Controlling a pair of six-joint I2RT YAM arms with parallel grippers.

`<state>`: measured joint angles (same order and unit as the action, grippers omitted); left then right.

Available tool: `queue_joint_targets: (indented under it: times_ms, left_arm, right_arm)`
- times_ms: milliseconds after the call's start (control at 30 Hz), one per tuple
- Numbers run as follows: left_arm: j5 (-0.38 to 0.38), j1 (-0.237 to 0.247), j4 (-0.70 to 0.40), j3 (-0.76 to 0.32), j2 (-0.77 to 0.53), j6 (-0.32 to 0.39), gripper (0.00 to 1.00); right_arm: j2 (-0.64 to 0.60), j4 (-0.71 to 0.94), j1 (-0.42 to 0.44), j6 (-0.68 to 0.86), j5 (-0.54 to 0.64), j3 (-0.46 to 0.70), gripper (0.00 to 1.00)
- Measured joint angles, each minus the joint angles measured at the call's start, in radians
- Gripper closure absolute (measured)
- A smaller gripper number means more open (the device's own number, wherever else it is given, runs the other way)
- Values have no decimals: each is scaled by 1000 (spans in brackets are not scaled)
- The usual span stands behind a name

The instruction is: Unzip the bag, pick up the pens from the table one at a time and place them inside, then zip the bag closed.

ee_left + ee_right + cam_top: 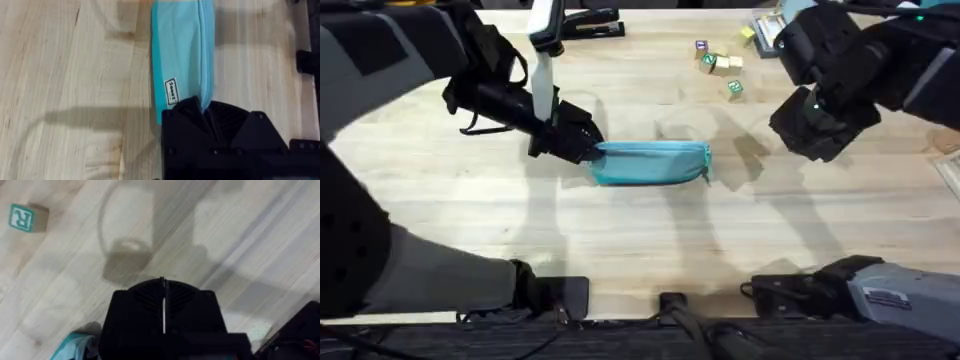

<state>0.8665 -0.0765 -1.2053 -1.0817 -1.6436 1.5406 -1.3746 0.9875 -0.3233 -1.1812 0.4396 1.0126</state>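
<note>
The bag (650,163) lies with its left end pinched by the left end effector (588,150).

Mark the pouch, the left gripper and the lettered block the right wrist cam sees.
bag (650,163), overhead view, middle of its teal side panel.
left gripper (588,150), overhead view, fingertips at the bag's left end.
lettered block (21,218), right wrist view, the green face with the R.

Setting is a robotics lab bench. Evidence: two robot arms mounted at the near edge of a butcher-block table (650,250), with cabling along that edge. Test props are scattered on it: lettered wooden blocks (720,65), a stapler (592,24).
</note>
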Motion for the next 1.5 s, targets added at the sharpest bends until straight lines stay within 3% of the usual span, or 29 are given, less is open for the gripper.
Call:
queue_joint_targets:
  times_ms: [267,433,467,600,633,733,800,900,933,967,1267,1500]
  left_arm:
    - [0,0,-2,0,0,0,957]
    - [0,0,-1,0,0,0,957]
    - [0,0,6,0,0,0,957]
    - [-1,0,10,0,0,0,957]
    - [-2,0,10,0,0,0,957]
    - [-3,0,10,0,0,1,942]
    - [3,0,8,0,0,1,689]
    - [11,0,9,0,0,0,195]
    - [12,0,9,0,0,-1,70]
    - [13,0,7,0,0,-3,23]
    - [24,0,24,0,0,-3,8]
    - [25,0,31,0,4,-3,4]
  right_arm:
    - [39,-2,1,6,34,0,971]
    - [103,0,1,90,35,36,954]
    - [154,-2,1,189,35,75,645]
    - [225,-1,1,321,35,99,84]
    - [243,1,1,355,35,100,25]
    - [291,2,1,426,35,100,4]
    - [323,1,1,454,35,100,4]
    - [373,2,1,479,35,100,4]
    - [390,2,1,486,35,100,4]
    - [407,2,1,496,35,100,4]
    - [526,4,1,646,36,100,4]
    - [548,5,1,697,35,100,4]
